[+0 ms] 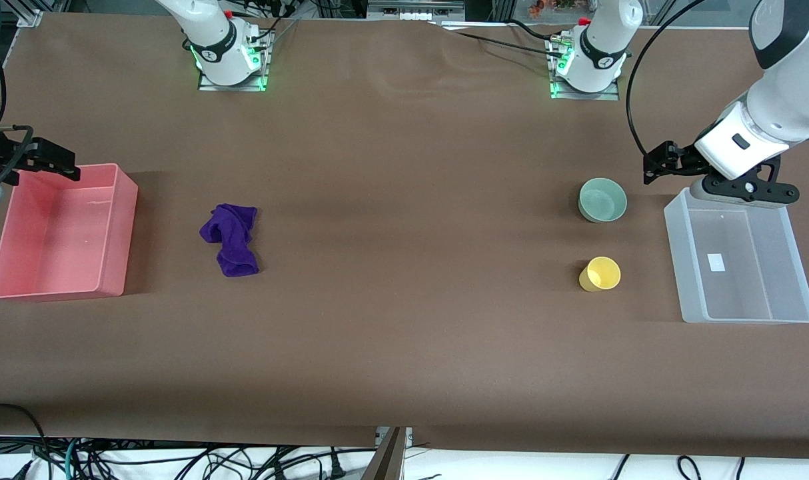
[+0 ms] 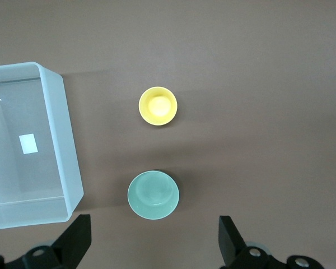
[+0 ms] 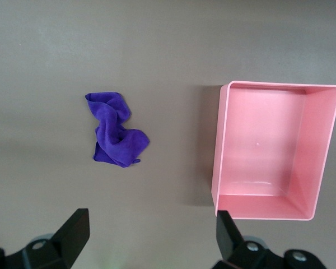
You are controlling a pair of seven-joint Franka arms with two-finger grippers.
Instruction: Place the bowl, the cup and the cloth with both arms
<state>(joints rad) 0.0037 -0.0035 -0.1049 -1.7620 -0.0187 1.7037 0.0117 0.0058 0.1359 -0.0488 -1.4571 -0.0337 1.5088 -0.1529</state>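
The mint-green bowl (image 1: 602, 199) stands upright toward the left arm's end of the table. The yellow cup (image 1: 600, 274) stands upright nearer the front camera than the bowl. The purple cloth (image 1: 231, 239) lies bunched toward the right arm's end. My left gripper (image 1: 659, 163) is open and empty, up in the air beside the bowl. The left wrist view shows the bowl (image 2: 153, 194), the cup (image 2: 158, 106) and my open left gripper (image 2: 155, 246). My right gripper (image 1: 56, 163) is open and empty over the pink bin's rim. The right wrist view shows the cloth (image 3: 116, 137) and my open right gripper (image 3: 152, 241).
An empty clear plastic bin (image 1: 675, 267) stands beside the bowl and cup at the left arm's end; it also shows in the left wrist view (image 2: 68, 145). An empty pink bin (image 1: 120, 227) stands beside the cloth at the right arm's end, also in the right wrist view (image 3: 219, 145).
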